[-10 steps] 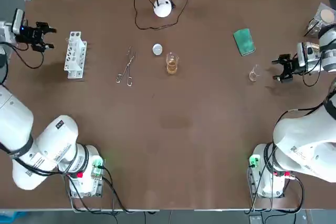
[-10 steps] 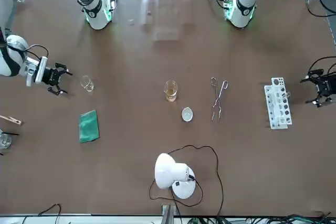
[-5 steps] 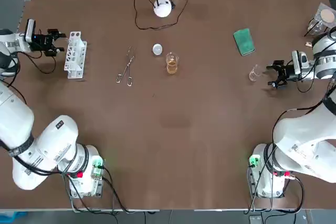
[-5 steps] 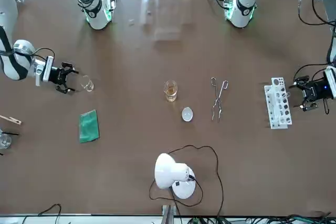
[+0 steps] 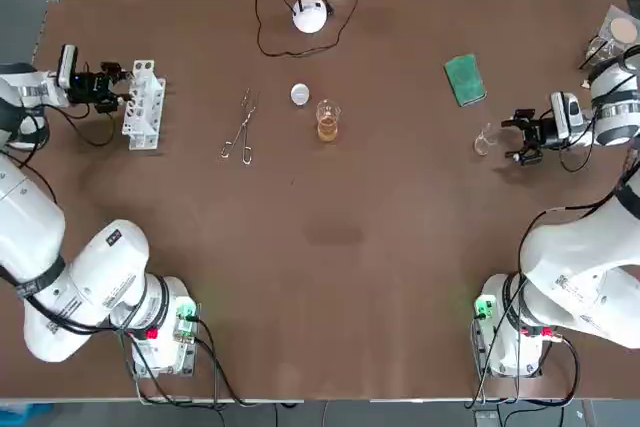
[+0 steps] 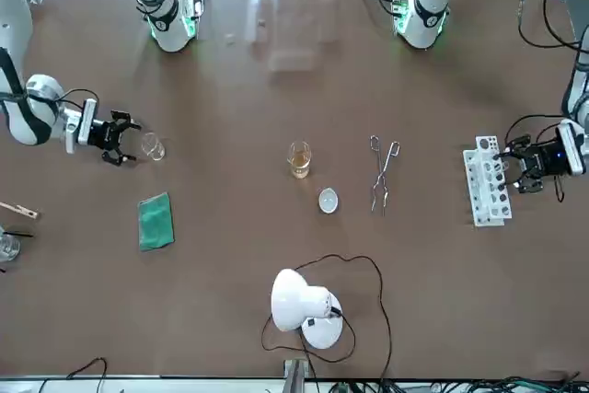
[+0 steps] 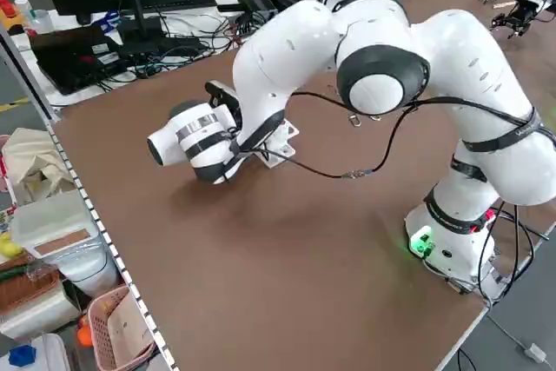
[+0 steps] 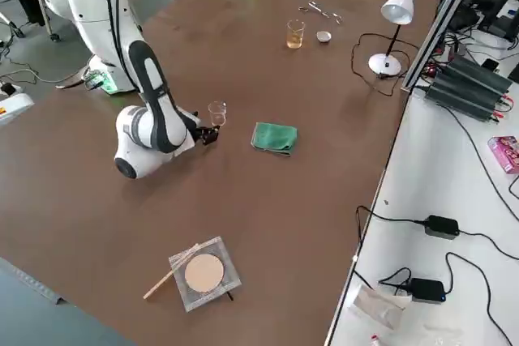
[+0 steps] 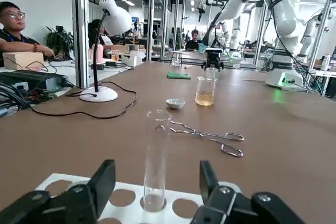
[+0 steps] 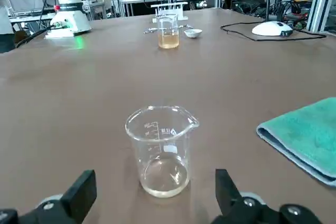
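Two claws stood open — the left claw (image 5: 118, 87) lined up on a clear glass test tube (image 9: 156, 156), upright, long axis vertical, mouth up in the white plastic rack (image 5: 143, 112) at the brown bench's (image 5: 340, 247) left edge, probably best gripped squarely at mid-height — the right claw (image 5: 517, 137) just short of a small clear glass beaker (image 10: 161, 150).

Brown surface (image 5: 340, 277) carries a white tube rack (image 5: 145, 107) at the left claw (image 5: 118, 87) and an empty beaker (image 5: 484, 141) just beside the right claw (image 5: 515, 137). Between the claws: tongs (image 5: 240, 127), dish (image 5: 300, 95), amber-filled beaker (image 5: 327, 122), lamp (image 5: 310, 15), green cloth (image 5: 465, 79).
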Robot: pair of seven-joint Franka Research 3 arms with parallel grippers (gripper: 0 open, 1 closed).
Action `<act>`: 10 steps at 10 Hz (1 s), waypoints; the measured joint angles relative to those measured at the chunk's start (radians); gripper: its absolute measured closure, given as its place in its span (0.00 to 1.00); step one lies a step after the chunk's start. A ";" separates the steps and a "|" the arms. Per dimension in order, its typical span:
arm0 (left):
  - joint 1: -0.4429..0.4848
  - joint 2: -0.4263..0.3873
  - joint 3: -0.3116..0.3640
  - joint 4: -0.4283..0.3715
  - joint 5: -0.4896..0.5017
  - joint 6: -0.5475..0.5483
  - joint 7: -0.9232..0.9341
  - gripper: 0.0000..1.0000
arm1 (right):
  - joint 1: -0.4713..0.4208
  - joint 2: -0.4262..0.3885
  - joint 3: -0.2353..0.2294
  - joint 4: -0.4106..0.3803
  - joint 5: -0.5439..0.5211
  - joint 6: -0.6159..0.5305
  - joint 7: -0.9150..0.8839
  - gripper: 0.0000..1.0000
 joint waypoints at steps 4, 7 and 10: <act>0.000 0.020 -0.018 -0.002 -0.011 0.012 0.005 0.47 | 0.002 0.031 0.009 0.006 0.019 0.000 -0.025 0.00; 0.000 0.028 -0.023 -0.002 -0.014 0.013 0.005 0.57 | 0.012 0.056 0.016 0.008 0.021 0.000 -0.032 0.00; 0.000 0.031 -0.029 -0.002 -0.015 0.013 0.006 0.58 | 0.035 0.078 0.022 0.008 0.052 0.000 -0.039 0.00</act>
